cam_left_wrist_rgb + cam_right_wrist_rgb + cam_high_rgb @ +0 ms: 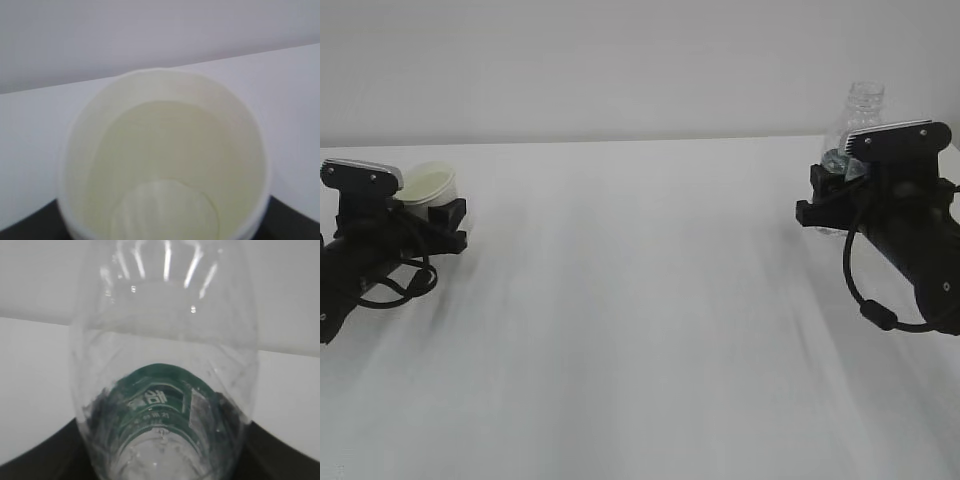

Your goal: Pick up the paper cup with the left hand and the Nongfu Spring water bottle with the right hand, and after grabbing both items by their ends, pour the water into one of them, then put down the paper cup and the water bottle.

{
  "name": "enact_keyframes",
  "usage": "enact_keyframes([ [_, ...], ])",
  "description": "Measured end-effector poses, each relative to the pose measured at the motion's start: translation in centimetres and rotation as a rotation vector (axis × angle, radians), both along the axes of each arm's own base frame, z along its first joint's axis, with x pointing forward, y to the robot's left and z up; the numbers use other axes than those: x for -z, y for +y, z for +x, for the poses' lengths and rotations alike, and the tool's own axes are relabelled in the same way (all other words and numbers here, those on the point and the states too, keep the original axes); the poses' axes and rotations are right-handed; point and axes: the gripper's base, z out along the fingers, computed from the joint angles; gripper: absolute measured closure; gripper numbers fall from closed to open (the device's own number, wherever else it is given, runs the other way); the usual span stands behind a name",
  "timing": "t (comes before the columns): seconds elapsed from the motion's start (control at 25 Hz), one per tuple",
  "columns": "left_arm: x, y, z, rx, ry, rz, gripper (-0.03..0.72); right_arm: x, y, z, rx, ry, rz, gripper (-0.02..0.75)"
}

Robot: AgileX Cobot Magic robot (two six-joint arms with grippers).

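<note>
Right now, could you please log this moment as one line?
left gripper: shut on paper cup | right gripper: shut on water bottle | both upright

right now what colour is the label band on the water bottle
Dark green, on the clear water bottle; it shows best in the right wrist view.

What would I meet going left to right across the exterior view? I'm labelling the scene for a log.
Left gripper with the paper cup between its jaws → bare stretch of table → right gripper around the Nongfu Spring water bottle.
</note>
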Motion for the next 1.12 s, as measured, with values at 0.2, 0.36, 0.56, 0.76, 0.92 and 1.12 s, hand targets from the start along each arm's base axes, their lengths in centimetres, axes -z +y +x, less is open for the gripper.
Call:
enact_keyframes([
  [0.2,0.6,0.0,-0.1,-0.001,0.0,-0.003,0.251,0.9,0.1,0.3,0.0,0.017,-0.004,0.293],
  [0.36,0.6,0.0,-0.1,-0.001,-0.002,-0.003,0.251,1.5,0.1,0.6,0.0,0.03,-0.006,0.293],
  [0.56,1.1,0.0,-0.1,-0.001,0.01,-0.002,0.251,1.8,0.1,0.6,0.0,0.037,-0.007,0.293],
  [0.76,1.3,0.0,-0.2,-0.001,0.015,-0.002,0.251,2.2,0.1,0.7,0.0,0.045,-0.008,0.293],
  [0.92,1.5,0.0,-0.2,-0.001,0.01,-0.004,0.251,2.1,0.2,0.8,0.0,0.04,-0.007,0.293],
  [1.12,1.9,0.0,-0.2,-0.001,-0.003,-0.009,0.251,2.1,0.2,0.8,0.001,0.04,-0.006,0.293],
])
